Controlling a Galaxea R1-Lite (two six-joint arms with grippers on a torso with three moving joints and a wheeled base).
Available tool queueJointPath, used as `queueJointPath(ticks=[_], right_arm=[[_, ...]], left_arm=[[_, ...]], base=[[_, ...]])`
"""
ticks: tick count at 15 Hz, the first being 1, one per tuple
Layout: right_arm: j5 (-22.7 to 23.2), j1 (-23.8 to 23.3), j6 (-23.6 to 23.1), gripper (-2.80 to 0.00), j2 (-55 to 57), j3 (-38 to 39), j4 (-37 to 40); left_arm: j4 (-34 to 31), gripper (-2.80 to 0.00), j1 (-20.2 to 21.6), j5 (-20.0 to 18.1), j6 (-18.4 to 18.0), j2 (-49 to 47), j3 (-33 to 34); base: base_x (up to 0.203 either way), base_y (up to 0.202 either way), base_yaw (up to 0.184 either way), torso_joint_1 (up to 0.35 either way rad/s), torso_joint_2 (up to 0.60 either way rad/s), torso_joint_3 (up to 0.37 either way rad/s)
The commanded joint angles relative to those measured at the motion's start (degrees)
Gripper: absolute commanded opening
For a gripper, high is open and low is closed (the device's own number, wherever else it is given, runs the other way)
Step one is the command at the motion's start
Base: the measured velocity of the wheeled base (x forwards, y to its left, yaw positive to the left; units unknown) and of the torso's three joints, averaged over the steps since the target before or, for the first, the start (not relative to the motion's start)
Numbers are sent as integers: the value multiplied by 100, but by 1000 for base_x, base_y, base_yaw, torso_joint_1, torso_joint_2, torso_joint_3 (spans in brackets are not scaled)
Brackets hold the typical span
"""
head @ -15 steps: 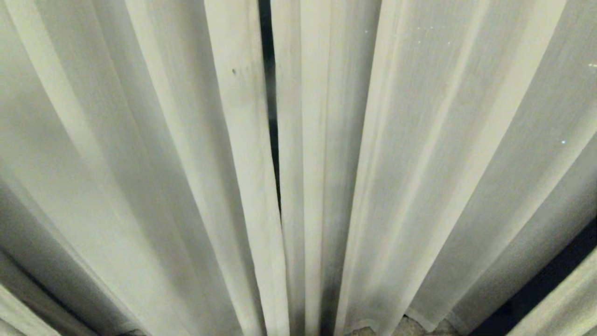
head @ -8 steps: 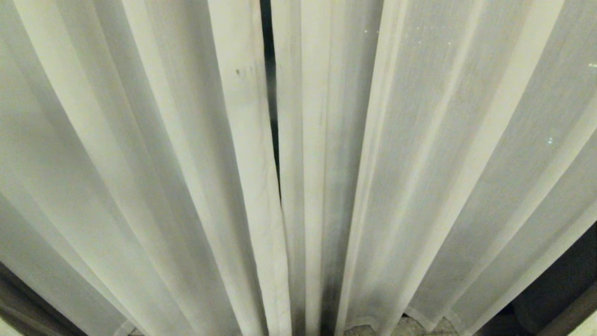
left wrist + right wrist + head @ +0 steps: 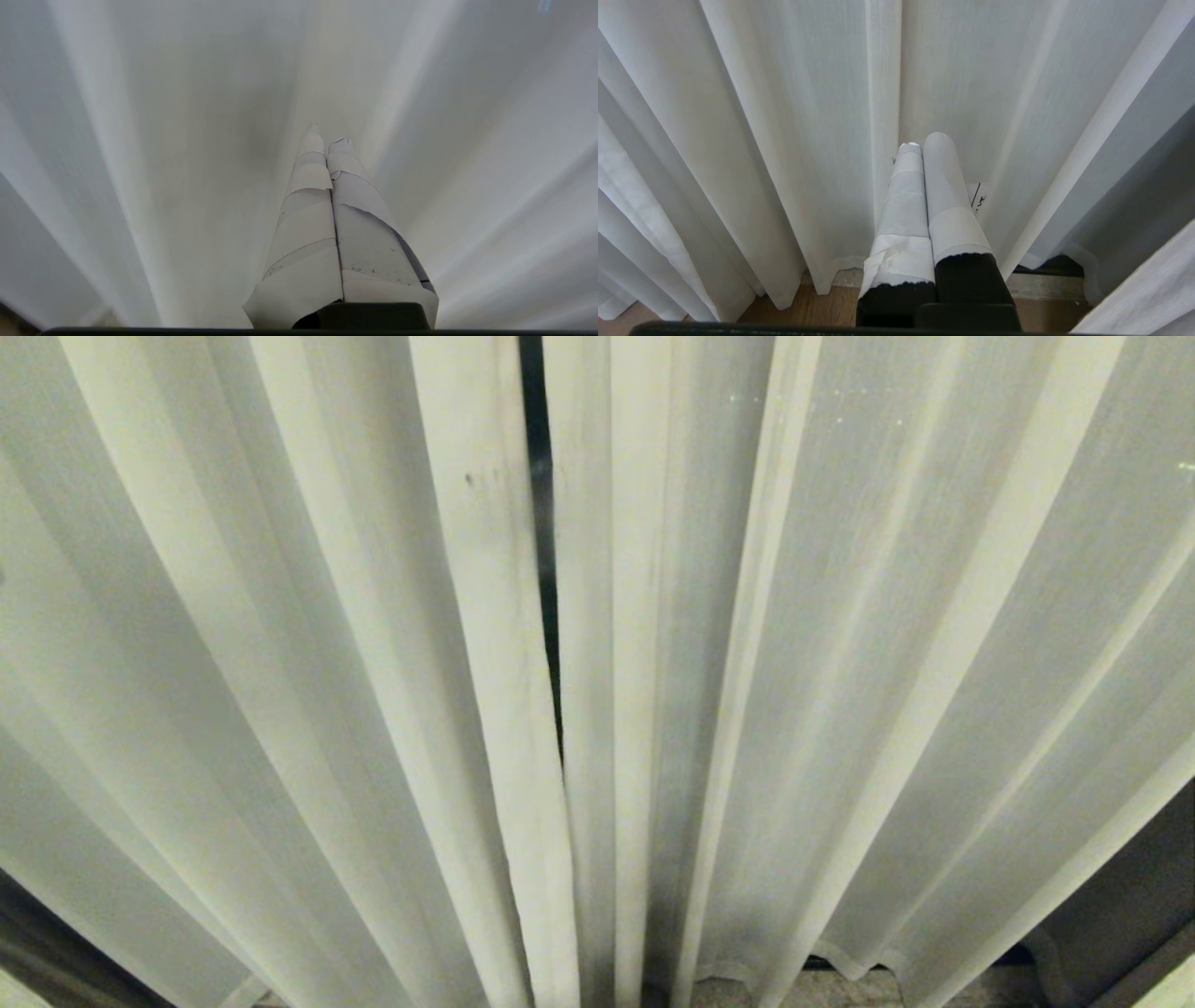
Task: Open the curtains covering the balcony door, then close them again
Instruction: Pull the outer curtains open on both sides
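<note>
Curtains (image 3: pixel 840 663) fill nearly the whole head view as cream vertical folds reaching down to the floor (image 3: pixel 840 987) at the bottom edge. 2 panels meet near the centre of the frame, leaving only a thin dark slit (image 3: pixel 540 523) in the upper centre. The balcony door is not identifiable; at most, a dark strip shows through that slit.

Task status, as judged from this arrangement: the curtains hang drawn across the opening. Whether this is the state ahead of opening or the state following re-closing cannot be determined. No fabric is held by either gripper.

Left gripper (image 3: pixel 327 133): in the left wrist view, the taped fingers are pressed together, tips at or very near a fold of the curtain, pinching nothing. Contact with the fabric cannot be confirmed because the view is soft.

Right gripper (image 3: pixel 924 140): in the right wrist view, the fingers are likewise pressed together and empty, pointing at the lower folds above the wooden floor (image 3: pixel 808 308).

Hidden or unclear items:
- Neither arm appears in the head view.
- Door glass, frame and handle are covered.
- Curtain rail and top edge are cut off.
- A small dark mark (image 3: pixel 470 479) on the left panel's edge cannot be identified.
</note>
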State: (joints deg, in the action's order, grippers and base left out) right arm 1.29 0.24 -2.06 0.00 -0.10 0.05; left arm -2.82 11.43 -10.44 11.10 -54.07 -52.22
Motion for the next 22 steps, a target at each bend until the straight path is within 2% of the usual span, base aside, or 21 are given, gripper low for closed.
queueJointPath(ticks=[1, 4, 5, 9, 10, 11, 14, 16, 17, 19, 22], right_arm=[[3, 2, 4, -280, 9, 1, 1], [3, 2, -5, -280, 9, 1, -5], [3, 2, 4, -280, 9, 1, 4], [3, 2, -5, -280, 9, 1, 2], [3, 2, -5, -280, 9, 1, 4], [3, 2, -5, -280, 9, 1, 4], [3, 2, 4, -280, 9, 1, -5], [3, 2, -4, -280, 9, 1, -4], [3, 2, 0, -280, 9, 1, -5], [3, 2, -5, -280, 9, 1, -1], [3, 2, 4, -280, 9, 1, -5]], left_arm=[[-83, -280, -606, 625, -138, 360, 461], [-60, -280, -678, 756, -470, 949, 1428], [160, -280, -648, 749, -565, 1088, 1865], [2279, -280, -514, 897, -805, 1628, 3960], [2642, -280, -517, 976, -835, 1783, 4264], [2744, -280, -534, 1013, -849, 1858, 4433], [2676, -280, -680, 1092, -845, 2567, 5050], [1991, -280, -1088, 1318, -889, 3129, 5185], [1813, -280, -1166, 1410, -906, 3203, 5219], [1471, -280, -1148, 1426, -907, 3541, 5222], [580, -280, -1117, 1275, -932, 4615, 5222]], base=[[0, 0, 0, 0, 0, 0], [0, 0, 0, 0, 0, 0], [0, 0, 0, 0, 0, 0], [0, 0, 0, 0, 0, 0], [0, 0, 0, 0, 0, 0], [0, 0, 0, 0, 0, 0], [0, 0, 0, 0, 0, 0], [0, 0, 0, 0, 0, 0], [0, 0, 0, 0, 0, 0], [0, 0, 0, 0, 0, 0], [0, 0, 0, 0, 0, 0]])
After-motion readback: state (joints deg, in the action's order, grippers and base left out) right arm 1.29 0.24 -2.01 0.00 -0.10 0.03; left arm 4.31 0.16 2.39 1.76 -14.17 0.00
